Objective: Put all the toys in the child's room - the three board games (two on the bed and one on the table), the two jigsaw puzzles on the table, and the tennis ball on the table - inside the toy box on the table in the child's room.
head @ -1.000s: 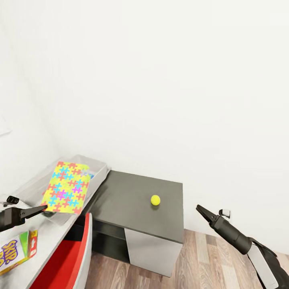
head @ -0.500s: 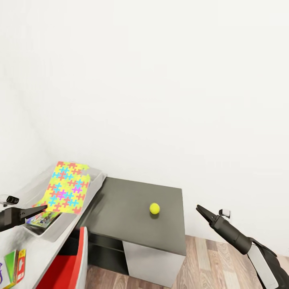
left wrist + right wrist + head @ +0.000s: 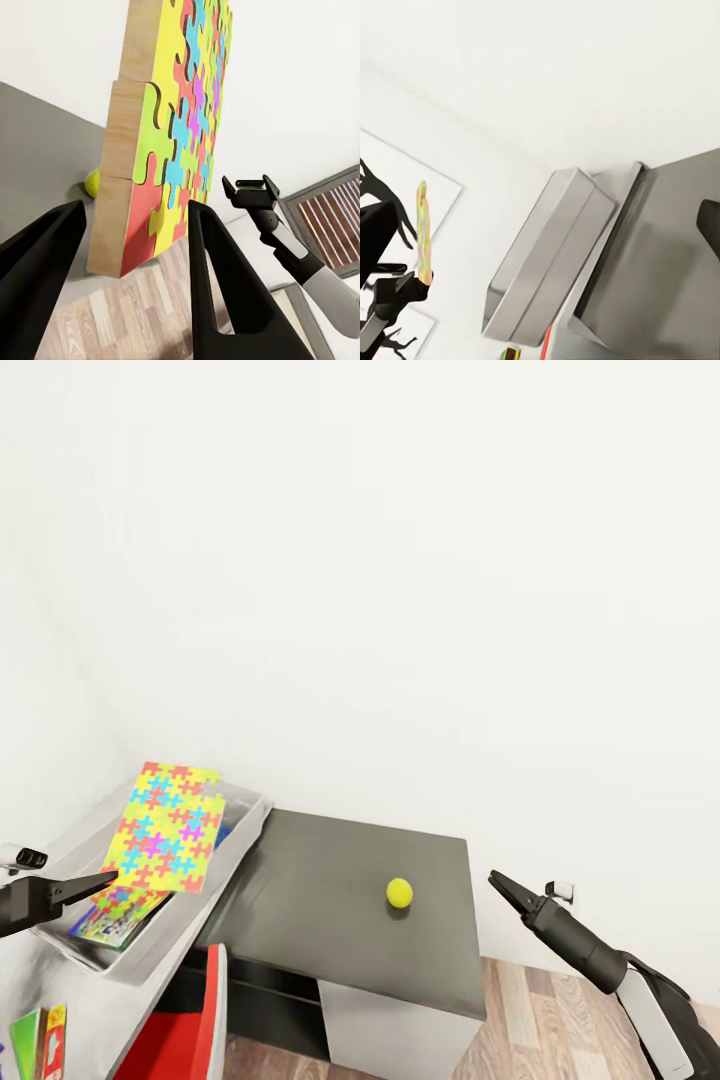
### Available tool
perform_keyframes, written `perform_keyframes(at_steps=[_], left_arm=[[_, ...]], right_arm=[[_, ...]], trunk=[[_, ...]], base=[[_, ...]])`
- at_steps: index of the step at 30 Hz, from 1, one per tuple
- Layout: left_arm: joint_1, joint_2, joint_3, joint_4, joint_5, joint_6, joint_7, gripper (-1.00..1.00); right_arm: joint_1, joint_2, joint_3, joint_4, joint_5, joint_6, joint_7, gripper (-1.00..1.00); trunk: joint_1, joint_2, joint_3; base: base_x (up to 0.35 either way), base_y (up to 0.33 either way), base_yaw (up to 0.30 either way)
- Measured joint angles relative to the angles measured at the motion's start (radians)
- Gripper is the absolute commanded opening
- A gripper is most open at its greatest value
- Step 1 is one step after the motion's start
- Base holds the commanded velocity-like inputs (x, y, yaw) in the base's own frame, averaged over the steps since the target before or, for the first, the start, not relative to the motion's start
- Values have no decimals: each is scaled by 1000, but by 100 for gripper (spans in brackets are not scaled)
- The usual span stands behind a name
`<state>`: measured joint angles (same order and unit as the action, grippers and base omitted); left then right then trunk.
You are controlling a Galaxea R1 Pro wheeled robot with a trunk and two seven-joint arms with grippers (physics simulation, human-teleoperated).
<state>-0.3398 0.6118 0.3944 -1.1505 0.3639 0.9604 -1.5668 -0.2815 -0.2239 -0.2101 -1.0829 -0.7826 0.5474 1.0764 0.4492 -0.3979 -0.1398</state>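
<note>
My left gripper (image 3: 100, 880) is shut on a corner of a multicolour jigsaw puzzle (image 3: 165, 828), which hangs tilted above the light grey toy box (image 3: 150, 950). In the left wrist view the puzzle (image 3: 180, 135) stands edge-up between the two black fingers (image 3: 217, 285). A second jigsaw puzzle (image 3: 112, 915) lies inside the box. The yellow-green tennis ball (image 3: 399, 892) rests on the lower dark grey part of the table (image 3: 300, 900). Right of that section, over the floor, my right gripper (image 3: 497, 880) hangs open and holds nothing. The right wrist view has the toy box (image 3: 547, 255) side-on.
A corner of the green Skip-Bo game box (image 3: 38, 1040) lies on the white table top at the lower left. A red object (image 3: 180, 1025) stands below the table edge. White walls close the back and left. Wood-plank floor (image 3: 560, 1020) lies at the right.
The camera has shifted: table, box and ball sit further right and lower, and most of the Skip-Bo box has left the picture. The held puzzle now hangs over the box's inside.
</note>
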Motion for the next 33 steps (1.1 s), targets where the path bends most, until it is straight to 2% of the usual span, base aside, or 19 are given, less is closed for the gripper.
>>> perform_keyframes(at_steps=[25,33], left_arm=[[0,-4,-2,3,-7,1,0,-100],[-10,-1,-2,50,-22,6,0,-100]], right_arm=[[0,0,0,0,0,0,-1,100],[0,0,0,0,0,-1,-1,100]], trunk=[[0,0,0],[0,0,0]], base=[[13,25,0],[0,0,0]])
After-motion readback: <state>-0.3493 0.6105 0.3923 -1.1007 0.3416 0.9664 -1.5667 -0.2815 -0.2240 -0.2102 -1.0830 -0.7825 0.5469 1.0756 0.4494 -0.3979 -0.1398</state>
